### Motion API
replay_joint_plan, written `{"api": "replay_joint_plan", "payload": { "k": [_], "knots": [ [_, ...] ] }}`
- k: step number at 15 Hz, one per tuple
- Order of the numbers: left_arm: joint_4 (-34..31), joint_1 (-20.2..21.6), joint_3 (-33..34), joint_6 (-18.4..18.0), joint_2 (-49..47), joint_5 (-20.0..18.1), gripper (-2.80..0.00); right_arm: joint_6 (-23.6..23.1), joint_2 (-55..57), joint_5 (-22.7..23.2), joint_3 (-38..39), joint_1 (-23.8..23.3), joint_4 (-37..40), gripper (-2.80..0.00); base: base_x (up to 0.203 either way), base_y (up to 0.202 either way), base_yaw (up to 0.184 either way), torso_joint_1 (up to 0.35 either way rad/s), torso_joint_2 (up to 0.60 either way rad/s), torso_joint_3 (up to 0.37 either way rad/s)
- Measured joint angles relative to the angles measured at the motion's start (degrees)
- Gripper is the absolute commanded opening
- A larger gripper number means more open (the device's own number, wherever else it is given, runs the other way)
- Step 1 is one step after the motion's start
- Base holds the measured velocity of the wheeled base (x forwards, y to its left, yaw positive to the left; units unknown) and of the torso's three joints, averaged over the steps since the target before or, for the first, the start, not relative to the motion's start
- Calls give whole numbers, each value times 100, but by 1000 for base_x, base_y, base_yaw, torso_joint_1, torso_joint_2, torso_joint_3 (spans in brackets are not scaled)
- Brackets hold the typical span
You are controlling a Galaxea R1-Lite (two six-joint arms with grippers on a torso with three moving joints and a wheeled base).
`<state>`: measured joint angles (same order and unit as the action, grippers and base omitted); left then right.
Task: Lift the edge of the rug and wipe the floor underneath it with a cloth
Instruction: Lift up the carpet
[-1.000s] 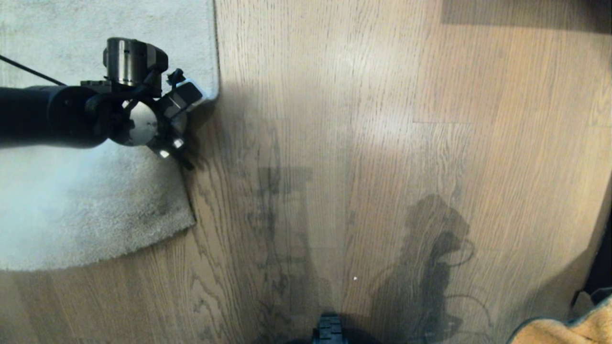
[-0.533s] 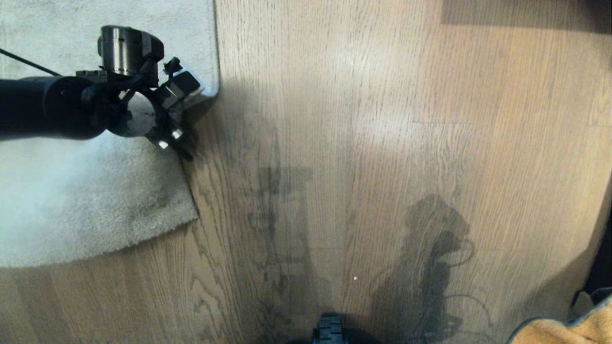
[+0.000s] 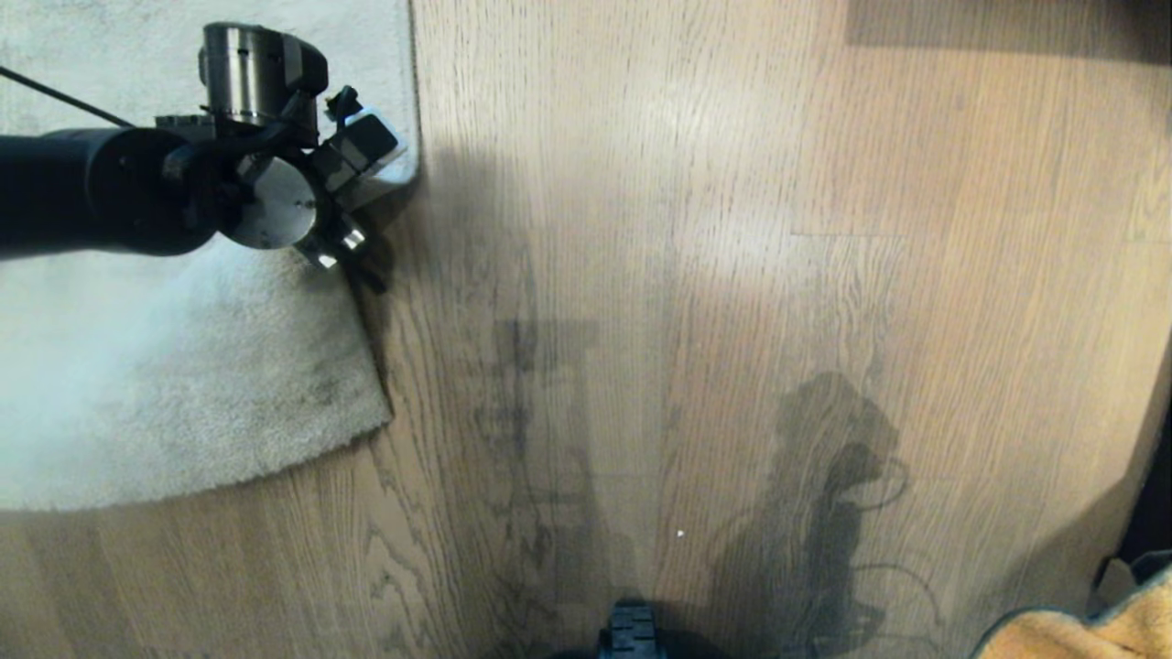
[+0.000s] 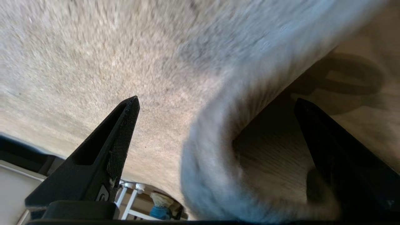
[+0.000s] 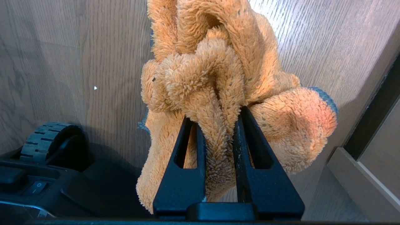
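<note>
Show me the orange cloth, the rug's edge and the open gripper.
cloth point(image 5: 215, 72): right wrist view, fluffy bunched middle.
rug edge point(image 3: 366, 361): head view, border beside floor.
left gripper point(image 4: 215, 106): left wrist view, between fingertips.

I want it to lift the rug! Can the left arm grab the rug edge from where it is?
Probably yes. The left gripper has its jaws open astride the rug edge, one above the pile, one toward the floor; nothing blocks it.

Glossy oak-look planks point(image 3: 732, 275), shadowed; perhaps a skirting board point(image 5: 359, 184).
</note>
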<state>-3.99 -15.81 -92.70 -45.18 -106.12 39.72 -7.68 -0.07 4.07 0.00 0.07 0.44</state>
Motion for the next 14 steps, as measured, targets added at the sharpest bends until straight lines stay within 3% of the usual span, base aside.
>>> {"api": "replay_joint_plan", "payload": {
  "k": [6,10,14],
  "knots": [
    [-133,-160,614,-21,99,20,0,-2,0,0,0,0,0,-280,0,0,0,0,0,0],
    [-139,-240,1198,-689,210,31,0,-2,0,1,0,0,2,-280,0,0,0,0,0,0],
    [-149,-254,1649,-834,269,49,0,-1,0,2,0,0,0,-280,0,0,0,0,0,0]
  ]
}}
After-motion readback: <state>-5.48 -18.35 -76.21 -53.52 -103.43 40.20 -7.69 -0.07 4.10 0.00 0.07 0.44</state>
